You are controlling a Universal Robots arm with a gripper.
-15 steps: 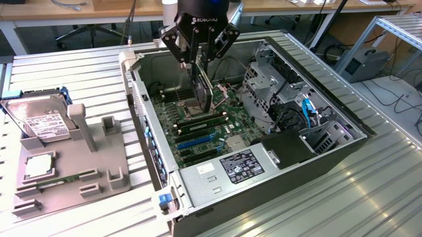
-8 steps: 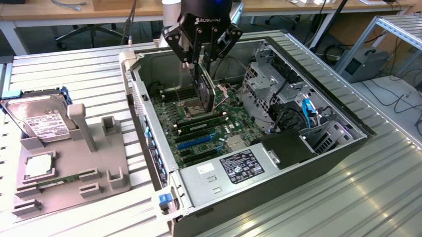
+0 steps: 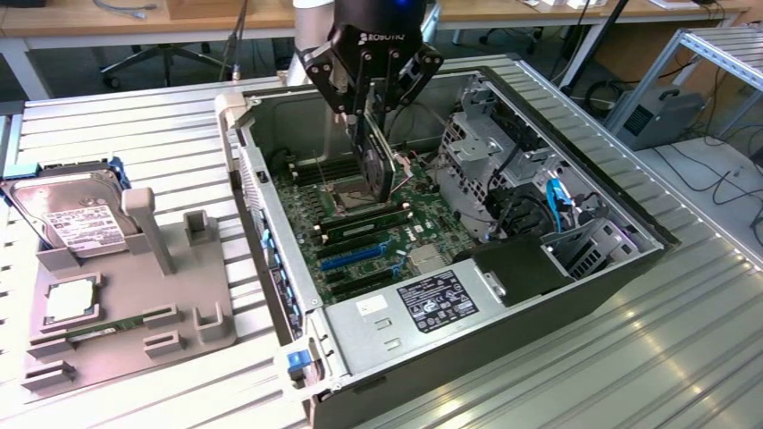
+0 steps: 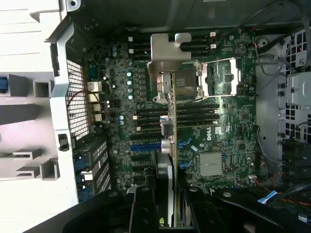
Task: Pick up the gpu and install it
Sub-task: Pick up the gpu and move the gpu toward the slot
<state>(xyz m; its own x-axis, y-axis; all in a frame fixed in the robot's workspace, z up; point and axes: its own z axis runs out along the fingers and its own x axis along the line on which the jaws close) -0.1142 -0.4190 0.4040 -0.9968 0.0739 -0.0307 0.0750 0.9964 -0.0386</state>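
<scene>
Entry: gpu (image 3: 379,161) (image 4: 169,124), thin card seen edge-on, silver bracket (image 4: 170,48) at the end away from the jaws. Location: inside the open computer case (image 3: 620,268) (image 4: 63,77), hanging over the motherboard (image 3: 372,243) (image 4: 228,126), above the processor socket (image 4: 187,82) and the row of long black slots beside it. Contact with the board: apparently none, though the card's far end hides the spot and it cannot be told for certain. Jaws: closed partway, one pressing each flat face of the gpu, the card clamped between them and carried clear of the counter (image 3: 120,134). Case: lying on its side on the counter, side panel off, drive cage (image 3: 477,152) toward the exterior view's right. Grey fixture tray (image 3: 131,304): on the counter at the exterior view's left, close beside the case. Hard drive (image 3: 71,219): silver, white label, resting at the tray's far end.
</scene>
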